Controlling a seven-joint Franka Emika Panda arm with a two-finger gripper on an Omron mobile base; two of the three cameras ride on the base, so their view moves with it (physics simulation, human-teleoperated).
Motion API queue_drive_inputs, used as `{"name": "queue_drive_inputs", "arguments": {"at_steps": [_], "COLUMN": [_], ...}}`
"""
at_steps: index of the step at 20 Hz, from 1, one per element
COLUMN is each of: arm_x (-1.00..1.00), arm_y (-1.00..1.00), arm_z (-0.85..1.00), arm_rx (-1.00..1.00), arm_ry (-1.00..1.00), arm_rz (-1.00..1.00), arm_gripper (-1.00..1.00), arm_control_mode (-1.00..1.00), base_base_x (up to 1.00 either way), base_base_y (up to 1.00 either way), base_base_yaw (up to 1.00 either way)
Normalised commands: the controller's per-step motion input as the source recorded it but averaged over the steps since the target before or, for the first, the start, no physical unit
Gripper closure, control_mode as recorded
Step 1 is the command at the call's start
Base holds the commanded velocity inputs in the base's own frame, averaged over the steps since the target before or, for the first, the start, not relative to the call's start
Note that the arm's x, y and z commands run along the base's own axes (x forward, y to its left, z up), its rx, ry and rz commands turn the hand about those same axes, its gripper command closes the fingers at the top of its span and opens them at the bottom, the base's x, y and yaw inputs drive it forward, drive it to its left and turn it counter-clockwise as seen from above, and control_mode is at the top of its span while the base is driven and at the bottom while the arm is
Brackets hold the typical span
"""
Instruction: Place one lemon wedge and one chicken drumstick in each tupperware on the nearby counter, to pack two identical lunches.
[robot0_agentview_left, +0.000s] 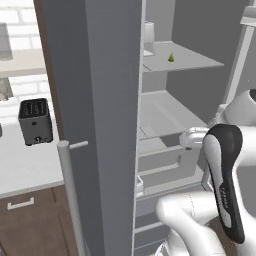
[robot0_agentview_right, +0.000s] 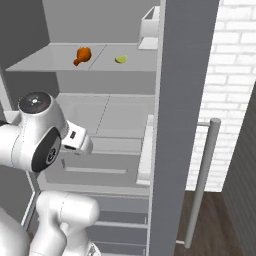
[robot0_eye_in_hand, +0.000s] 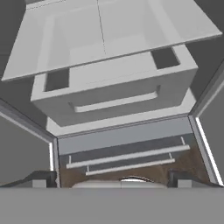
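An open fridge stands in front of me. On its upper shelf (robot0_agentview_right: 60, 62) lie a golden-orange chicken drumstick (robot0_agentview_right: 82, 55) and, to its right, a small yellow-green lemon wedge (robot0_agentview_right: 121, 59). The left base view shows the lemon wedge (robot0_agentview_left: 171, 58) on that same shelf. My gripper (robot0_eye_in_hand: 113, 178) is open, its dark fingertips (robot0_eye_in_hand: 42, 177) wide apart with nothing between them. It hangs well below that shelf and looks down over the white fridge drawers (robot0_eye_in_hand: 113, 94). The pale counter (robot0_agentview_left: 25, 160) lies left of the fridge. The tupperware is out of view.
The open grey fridge door (robot0_agentview_left: 100, 125) with its long bar handle (robot0_agentview_left: 70, 190) stands between the arm and the counter. A black toaster (robot0_agentview_left: 35, 121) sits on the counter. The other door (robot0_agentview_right: 180, 125) and its handle (robot0_agentview_right: 202, 180) close off the right side.
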Motion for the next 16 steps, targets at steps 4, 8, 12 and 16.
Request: {"name": "queue_drive_inputs", "arguments": {"at_steps": [4,8,12,16], "arm_x": [0.02,0.04,0.52,0.42], "arm_y": [0.01,0.13,0.07,0.01], "arm_z": [1.0,1.0,1.0,1.0], "arm_rx": [0.0,0.0,0.0,-0.01], "arm_ry": [-0.57,-0.57,-0.35,-0.11], "arm_rz": [0.11,0.01,0.0,0.0], "arm_gripper": [-1.0,-1.0,-1.0,-1.0], "arm_control_mode": [-1.0,-1.0,-1.0,-1.0], "base_base_x": [0.0,0.0,0.0,0.0], "base_base_y": [0.0,0.0,0.0,0.0], "base_base_yaw": [0.0,0.0,0.0,0.0]}}
